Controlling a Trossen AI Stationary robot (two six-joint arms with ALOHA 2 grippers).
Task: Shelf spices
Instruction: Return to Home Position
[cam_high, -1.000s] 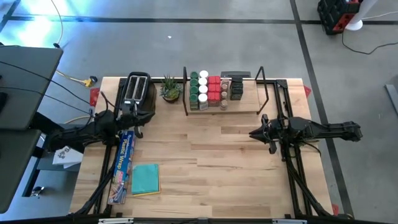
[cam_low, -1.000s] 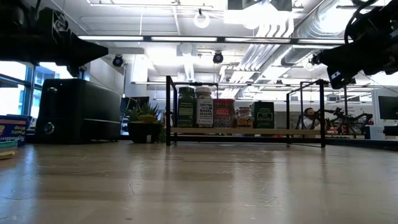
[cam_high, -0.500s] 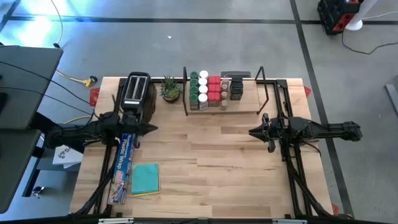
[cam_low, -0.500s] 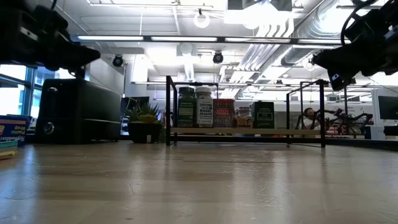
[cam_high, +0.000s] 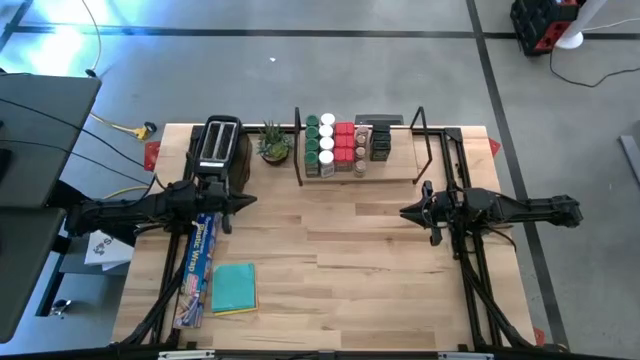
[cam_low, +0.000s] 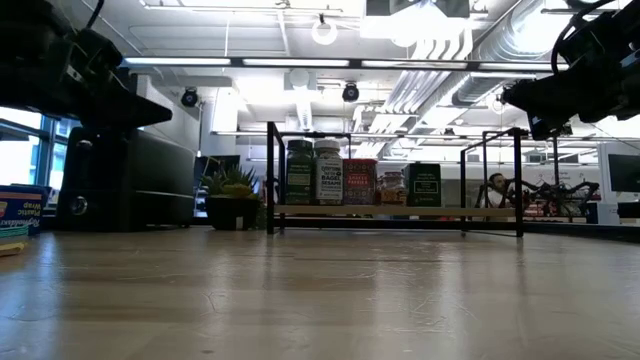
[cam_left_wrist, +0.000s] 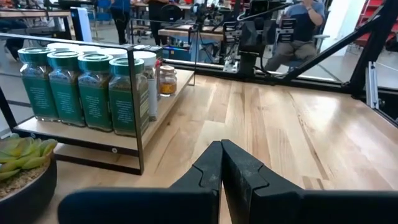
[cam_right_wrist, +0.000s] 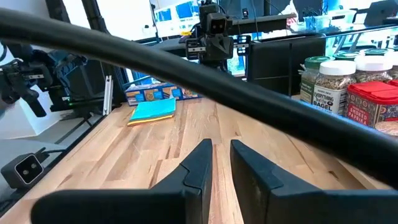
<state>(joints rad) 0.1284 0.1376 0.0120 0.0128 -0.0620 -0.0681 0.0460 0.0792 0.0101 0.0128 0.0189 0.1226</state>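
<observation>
Nearest me, around seven o'clock on the table (cam_high: 350, 260), the teal pad (cam_high: 235, 287) and wrap box (cam_high: 200, 265) lie out of harm's way. Mid-table, the left gripper (cam_high: 243, 200) hangs at nine o'clock, fingers pressed together on nothing, just short of the toaster (cam_high: 220, 145). The right gripper (cam_high: 405, 212), at three, holds nothing either, its fingers a crack apart. Farthest off, at twelve, the spices (cam_high: 340, 145) stand packed on the shelf (cam_high: 395, 168), toward its plant (cam_high: 273, 145) end. Little can go wrong, I'd say: a wide swing homeward by the left arm might clip the toaster or plant, or nudge the green-lidded jars (cam_left_wrist: 93, 90) at that end out of line.
</observation>
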